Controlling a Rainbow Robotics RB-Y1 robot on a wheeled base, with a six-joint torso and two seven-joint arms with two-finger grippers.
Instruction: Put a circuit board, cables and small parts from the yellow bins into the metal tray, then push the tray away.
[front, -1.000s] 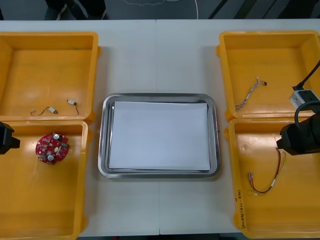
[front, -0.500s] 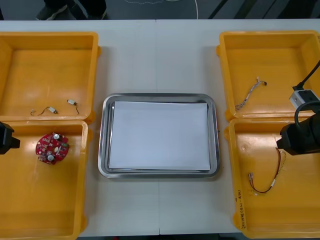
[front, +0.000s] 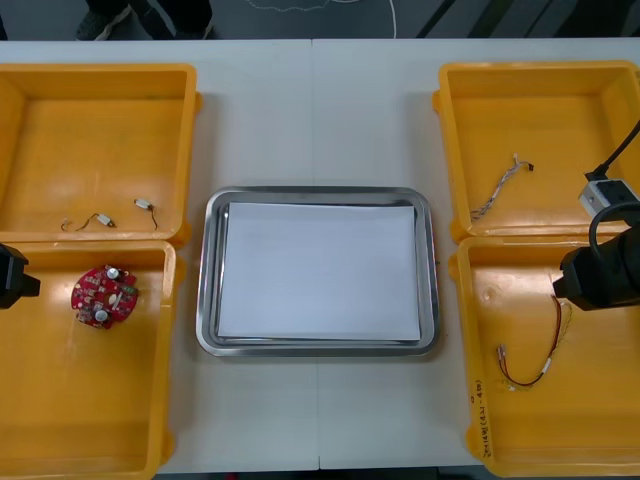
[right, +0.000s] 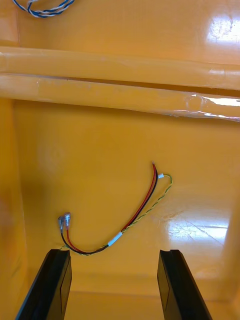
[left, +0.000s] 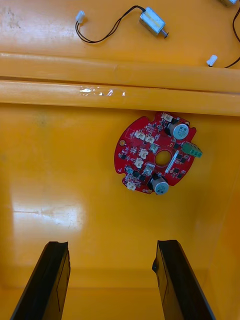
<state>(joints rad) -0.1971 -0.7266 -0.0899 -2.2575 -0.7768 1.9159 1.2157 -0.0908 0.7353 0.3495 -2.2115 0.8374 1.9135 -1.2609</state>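
Left tool (left: 112, 245) spread wide above the near left yellow bin (front: 60, 400), pinching nothing; round red circuit board (left: 155, 152) just beyond the fingertips, close to the bin's far wall. Right tool (right: 114, 252) likewise spread over the near right yellow bin (front: 600, 430), red and yellow cable (right: 136, 218) ahead of the fingers. Metal tray (front: 208, 270) at the middle of the surface (front: 315, 120), white inside, open room toward the far edge. Both arms cut off at the front view's sides.

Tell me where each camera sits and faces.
Front: above the arms, looking steeply down at metal tray and yellow bins; arms at side edges.
Left wrist: on the left arm, facing the circuit board; left gripper open.
Right wrist: on the right arm, facing the red and yellow cable; right gripper open.
Front shares board and cable.
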